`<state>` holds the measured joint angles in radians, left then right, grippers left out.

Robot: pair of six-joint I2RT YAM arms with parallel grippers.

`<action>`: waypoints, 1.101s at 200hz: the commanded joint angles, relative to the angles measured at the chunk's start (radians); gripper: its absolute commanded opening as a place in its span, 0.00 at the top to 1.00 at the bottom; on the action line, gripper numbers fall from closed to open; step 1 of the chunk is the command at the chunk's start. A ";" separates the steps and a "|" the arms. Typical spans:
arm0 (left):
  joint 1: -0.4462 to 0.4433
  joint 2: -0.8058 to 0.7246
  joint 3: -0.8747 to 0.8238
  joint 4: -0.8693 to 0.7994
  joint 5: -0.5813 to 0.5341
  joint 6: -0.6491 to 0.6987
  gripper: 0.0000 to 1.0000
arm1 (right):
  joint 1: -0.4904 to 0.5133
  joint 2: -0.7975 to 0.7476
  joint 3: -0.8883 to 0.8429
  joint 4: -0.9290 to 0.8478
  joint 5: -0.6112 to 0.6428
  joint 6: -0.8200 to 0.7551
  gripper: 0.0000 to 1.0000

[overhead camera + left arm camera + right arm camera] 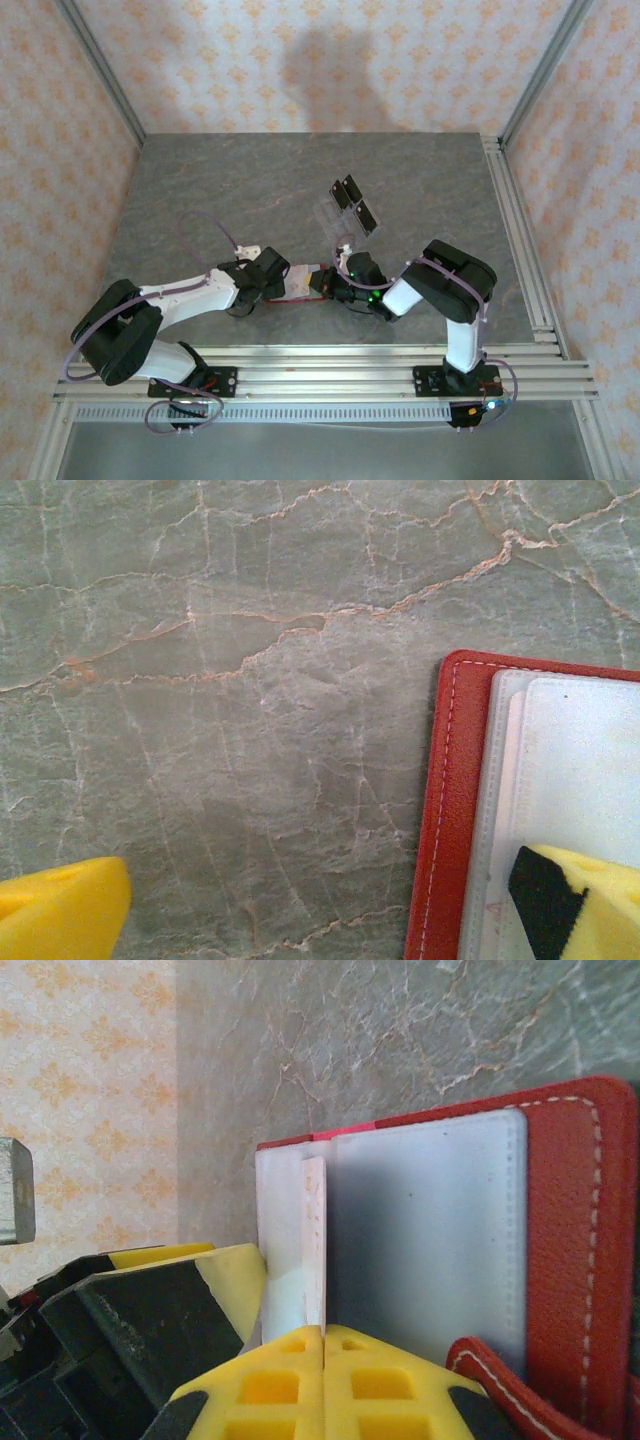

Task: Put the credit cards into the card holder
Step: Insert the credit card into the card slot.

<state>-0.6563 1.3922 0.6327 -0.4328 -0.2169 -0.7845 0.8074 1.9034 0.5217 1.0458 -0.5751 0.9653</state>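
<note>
The card holder [580, 1250], a red wallet, lies open on the table with its greyish clear pocket [430, 1230] facing up. My right gripper [324, 1332] is shut on a credit card [314, 1230]. The thin pale card with pinkish marks is seen edge-on, standing over the pocket's left part. My left gripper [320, 895] is open and straddles the wallet's [445, 810] left edge. Its right fingertip [585, 905] rests on the clear pocket [580, 770], and its left fingertip [60, 915] is over bare table. From above, both grippers [268, 282] [322, 284] meet at the wallet [298, 280].
A clear plastic tray with black tabs [350, 205] lies behind the grippers near the table's middle. Grey marbled tabletop [220, 190] spreads to the left and back. Patterned walls close three sides, and metal rails [520, 240] run along the right and near edges.
</note>
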 commanded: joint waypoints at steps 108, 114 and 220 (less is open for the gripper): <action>0.007 -0.029 0.020 -0.295 -0.202 -0.188 0.00 | 0.011 0.040 0.052 -0.073 -0.003 0.006 1.00; 0.007 -0.013 0.017 -0.287 -0.194 -0.187 0.00 | 0.010 0.040 0.055 -0.082 -0.005 0.003 1.00; 0.003 0.055 -0.014 -0.140 -0.092 -0.150 0.00 | 0.011 0.001 0.140 -0.308 -0.038 -0.047 0.70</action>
<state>-0.6537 1.4235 0.6384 -0.6346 -0.3447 -0.9417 0.8112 1.9263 0.6518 0.9009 -0.6186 0.9569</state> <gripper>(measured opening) 0.998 0.222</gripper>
